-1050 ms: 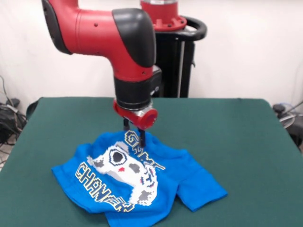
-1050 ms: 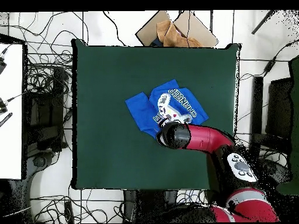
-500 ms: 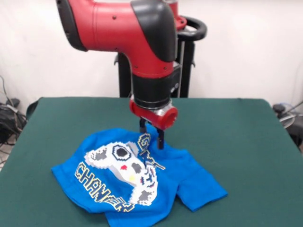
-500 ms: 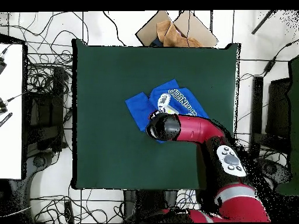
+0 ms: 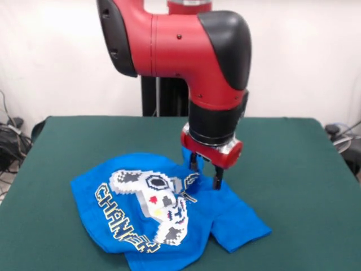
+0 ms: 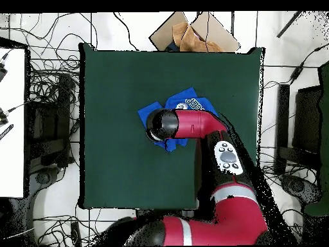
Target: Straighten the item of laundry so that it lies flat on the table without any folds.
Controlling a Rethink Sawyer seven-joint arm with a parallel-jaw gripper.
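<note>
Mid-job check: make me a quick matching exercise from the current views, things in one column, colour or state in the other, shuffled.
Things:
1. T-shirt
2. table
3. end effector
4. cardboard box

States:
A. dark green
B. on the floor beyond the table edge
C. rumpled, bright blue
D. down at the shirt's far edge

Pairs: 1-C, 2-A, 3-D, 4-B

Item of laundry (image 5: 163,214) on the table (image 5: 293,169), end effector (image 5: 205,174) at its far edge.
</note>
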